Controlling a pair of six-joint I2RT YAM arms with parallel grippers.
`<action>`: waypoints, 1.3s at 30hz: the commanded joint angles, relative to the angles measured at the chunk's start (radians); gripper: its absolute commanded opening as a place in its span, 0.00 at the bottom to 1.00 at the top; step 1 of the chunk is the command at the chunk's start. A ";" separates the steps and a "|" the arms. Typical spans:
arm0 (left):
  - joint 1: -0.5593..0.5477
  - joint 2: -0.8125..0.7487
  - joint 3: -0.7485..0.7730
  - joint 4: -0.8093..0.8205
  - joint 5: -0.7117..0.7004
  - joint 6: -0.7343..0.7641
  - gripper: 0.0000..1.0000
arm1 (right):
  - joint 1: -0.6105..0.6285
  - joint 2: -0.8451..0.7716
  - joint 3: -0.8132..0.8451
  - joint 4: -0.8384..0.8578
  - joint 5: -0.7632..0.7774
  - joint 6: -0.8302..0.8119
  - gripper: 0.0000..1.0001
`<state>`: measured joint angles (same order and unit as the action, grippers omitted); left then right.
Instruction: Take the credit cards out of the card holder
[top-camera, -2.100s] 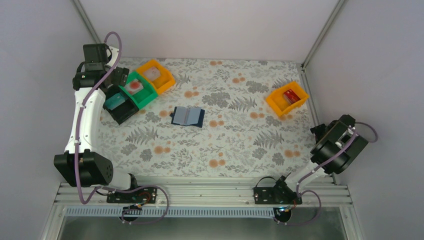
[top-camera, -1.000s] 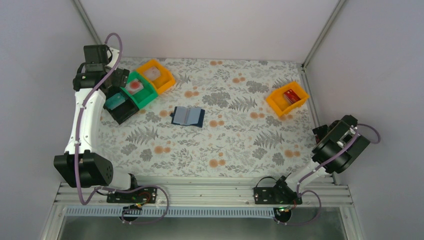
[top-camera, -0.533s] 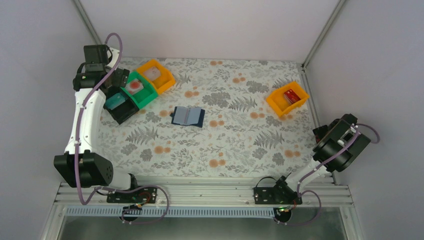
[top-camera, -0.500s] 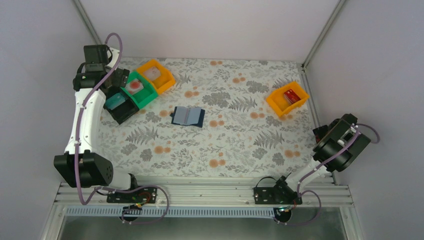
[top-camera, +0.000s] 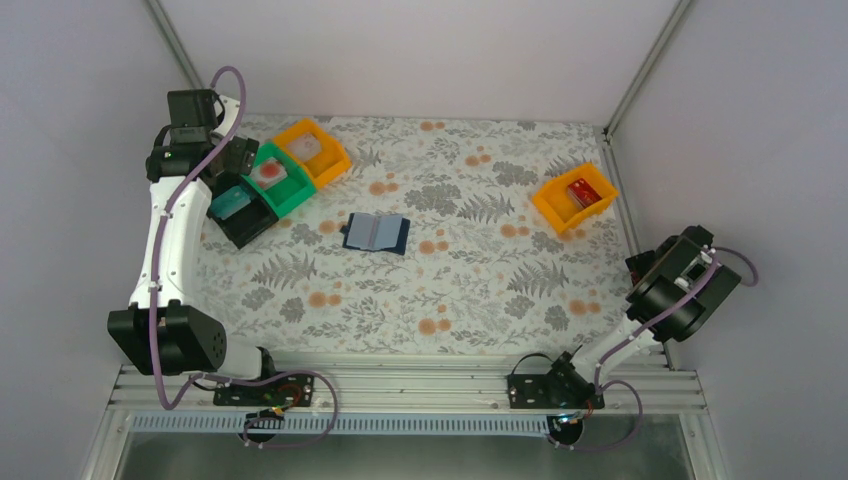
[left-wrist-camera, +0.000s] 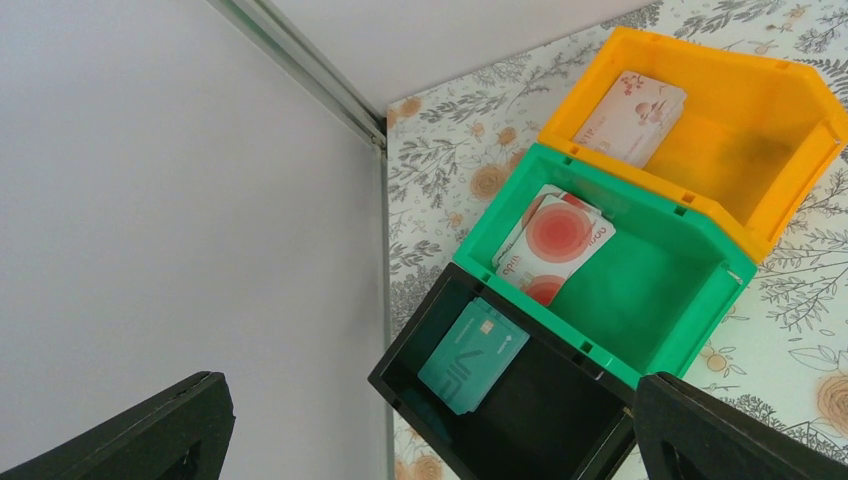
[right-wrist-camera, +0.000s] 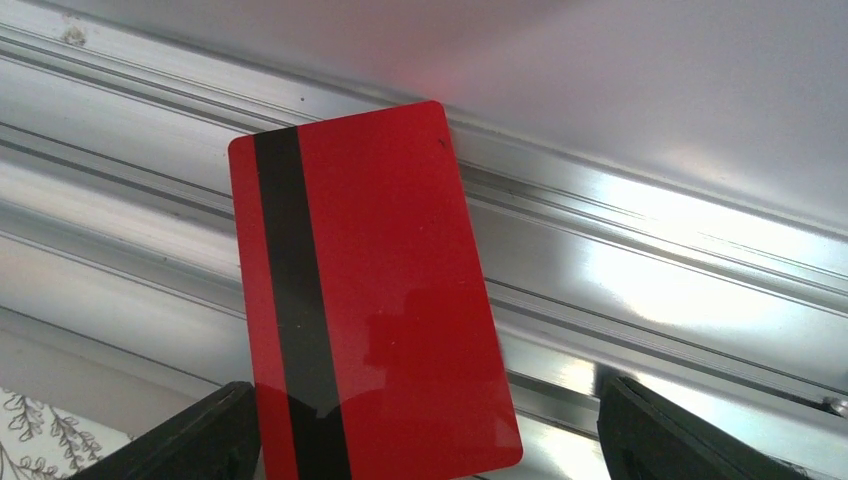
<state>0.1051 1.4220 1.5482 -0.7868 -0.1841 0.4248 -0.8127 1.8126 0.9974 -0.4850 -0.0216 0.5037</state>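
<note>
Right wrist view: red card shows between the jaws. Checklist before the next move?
1. Red magnetic-stripe plastic card held firmly by right gripper: cannot tell; gap shows beside one card edge.
2. Left gripper empty, jaws open: ok.
3. Dark navy bifold card holder open flat on floral table: ok.
4. Cards remaining in holder: cannot tell, too small.
5. Orange plastic bin at right not full: ok, a few red cards in it.

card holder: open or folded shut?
Open. The card holder lies spread flat on the table, lighter blue inner pockets facing up. What the pockets hold: cannot tell at this size.
</note>
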 joint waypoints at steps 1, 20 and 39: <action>0.005 -0.015 0.014 -0.002 -0.022 0.019 1.00 | -0.084 0.148 0.003 0.150 0.095 0.106 0.85; 0.005 -0.018 0.011 -0.003 -0.015 0.015 1.00 | -0.083 0.138 0.029 0.130 0.111 0.091 0.66; 0.005 -0.029 -0.002 -0.001 -0.015 0.020 1.00 | -0.085 0.073 0.043 0.109 0.120 0.068 0.60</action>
<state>0.1051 1.4216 1.5482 -0.7868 -0.1913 0.4351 -0.8047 1.8118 1.0142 -0.5133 -0.0151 0.5285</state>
